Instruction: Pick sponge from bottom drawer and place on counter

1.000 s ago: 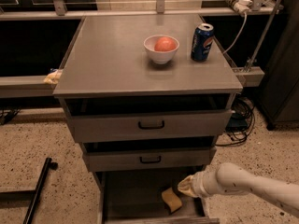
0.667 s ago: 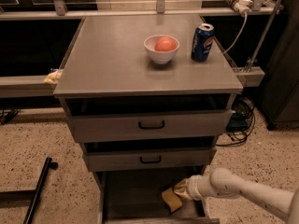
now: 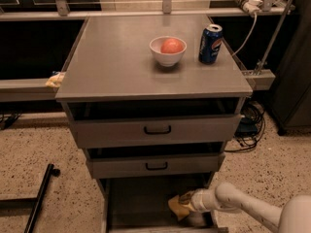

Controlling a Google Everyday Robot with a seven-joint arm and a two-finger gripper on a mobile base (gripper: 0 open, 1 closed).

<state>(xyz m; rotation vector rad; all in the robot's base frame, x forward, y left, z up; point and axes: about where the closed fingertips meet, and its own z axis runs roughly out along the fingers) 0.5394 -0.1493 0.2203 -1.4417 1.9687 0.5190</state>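
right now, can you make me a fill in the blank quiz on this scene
The gripper is in the bottom drawer, at the ____ sponge.
On the counter, the blue can stands to the picture's ____ of the white bowl.
The two upper drawer fronts each have a ____ handle.
Missing: yellow; right; black.

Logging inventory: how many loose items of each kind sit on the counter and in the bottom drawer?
White bowl: 1
Orange round item: 1
Blue can: 1
Yellow sponge: 1, in bottom drawer, by end effector
Total: 4
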